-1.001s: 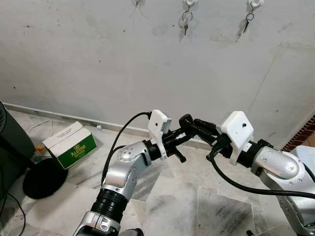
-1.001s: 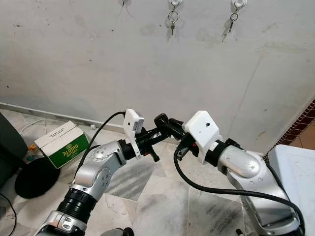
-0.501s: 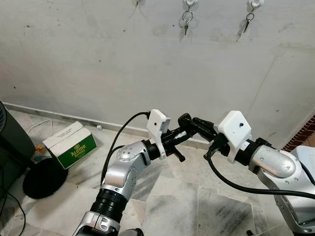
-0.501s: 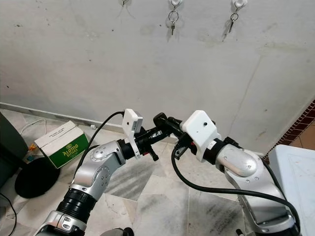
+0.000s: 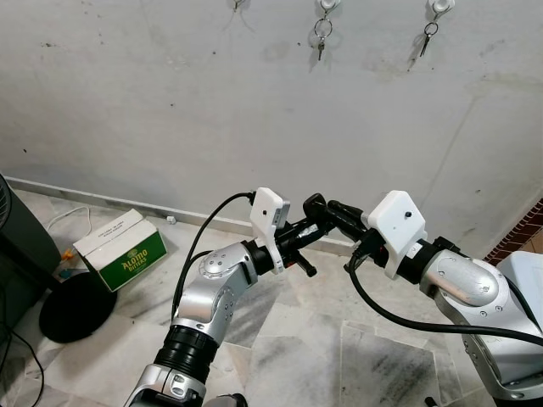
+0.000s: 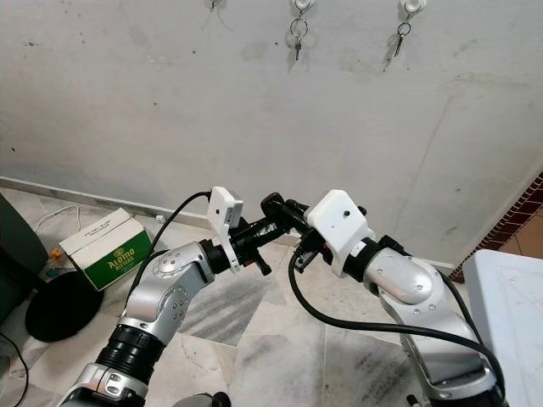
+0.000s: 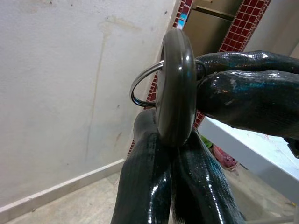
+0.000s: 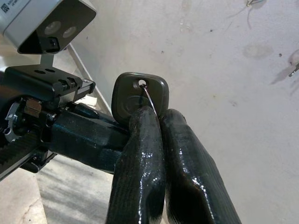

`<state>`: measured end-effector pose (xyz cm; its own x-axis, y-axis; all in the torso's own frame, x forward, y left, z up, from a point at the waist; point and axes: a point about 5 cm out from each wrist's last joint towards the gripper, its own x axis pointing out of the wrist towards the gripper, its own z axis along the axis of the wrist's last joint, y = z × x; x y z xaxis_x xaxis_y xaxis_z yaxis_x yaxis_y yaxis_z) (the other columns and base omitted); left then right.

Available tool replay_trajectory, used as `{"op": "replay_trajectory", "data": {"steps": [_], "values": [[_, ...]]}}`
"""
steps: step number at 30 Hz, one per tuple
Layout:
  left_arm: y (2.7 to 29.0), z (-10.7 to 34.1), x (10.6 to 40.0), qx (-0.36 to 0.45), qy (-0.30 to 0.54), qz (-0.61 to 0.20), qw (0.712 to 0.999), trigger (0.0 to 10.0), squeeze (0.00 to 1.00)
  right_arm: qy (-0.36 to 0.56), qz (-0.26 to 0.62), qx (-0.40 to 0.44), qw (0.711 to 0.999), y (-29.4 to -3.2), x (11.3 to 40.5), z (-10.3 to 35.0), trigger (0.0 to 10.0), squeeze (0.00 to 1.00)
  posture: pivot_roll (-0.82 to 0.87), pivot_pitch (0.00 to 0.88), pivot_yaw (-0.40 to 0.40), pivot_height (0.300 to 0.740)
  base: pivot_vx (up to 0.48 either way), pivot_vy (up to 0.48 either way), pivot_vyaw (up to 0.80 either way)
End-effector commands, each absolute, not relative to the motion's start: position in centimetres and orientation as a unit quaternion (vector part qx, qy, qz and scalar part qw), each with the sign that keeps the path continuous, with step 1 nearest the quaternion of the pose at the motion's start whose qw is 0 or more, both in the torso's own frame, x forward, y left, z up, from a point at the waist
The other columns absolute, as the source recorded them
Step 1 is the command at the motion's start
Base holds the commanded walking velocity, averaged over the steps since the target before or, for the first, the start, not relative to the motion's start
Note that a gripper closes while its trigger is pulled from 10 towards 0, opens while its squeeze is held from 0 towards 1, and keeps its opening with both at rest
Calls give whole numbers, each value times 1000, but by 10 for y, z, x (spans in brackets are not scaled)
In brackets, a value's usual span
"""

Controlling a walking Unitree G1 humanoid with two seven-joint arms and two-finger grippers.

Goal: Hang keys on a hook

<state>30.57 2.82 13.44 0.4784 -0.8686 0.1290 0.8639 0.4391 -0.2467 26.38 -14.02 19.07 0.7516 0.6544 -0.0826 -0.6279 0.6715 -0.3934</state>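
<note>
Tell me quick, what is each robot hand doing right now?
Left gripper: fingers shut on the key.
Right gripper: fingers shut on the key's ring.

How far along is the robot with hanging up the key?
Done: two sets of keys already hang on wall hooks. In hand: the left gripper and the right gripper both pinch a dark key fob with its ring, low before the wall. Left: raising it to the free hook.

**Colours at the grey wall**

The key (image 8: 139, 95) has a dark olive-grey head and a silver ring (image 7: 142, 84). Both grippers' fingers (image 8: 161, 163) are glossy black. The wall (image 5: 170, 102) is stained pale grey. The box (image 5: 120, 248) is green and white. Red-brown mosaic tiles (image 7: 243, 23) show beside the wall.
</note>
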Motion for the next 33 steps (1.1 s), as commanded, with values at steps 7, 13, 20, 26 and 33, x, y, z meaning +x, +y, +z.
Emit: {"op": "replay_trajectory", "data": {"steps": [7,13,20,26,33], "values": [[18,137,303,-131,5,-530,838,0,0,-49,343,-207,915,-138,267,196,0,0,-109,79,52,740,0,0,0],[18,137,303,-130,5,-530,838,0,0,-51,339,-204,917,-136,267,196,10000,1000,-110,78,52,740,0,0,0],[19,137,303,-129,5,-530,838,0,0,-47,349,-203,914,-134,266,195,10000,0,-110,79,53,740,0,0,0],[19,137,303,-128,6,-529,839,0,0,-47,352,-200,913,-134,266,194,0,0,-110,79,53,740,0,0,0],[19,137,304,-127,6,-528,839,0,0,-49,347,-199,915,-137,266,196,0,0,-110,79,53,740,0,0,0]]}}
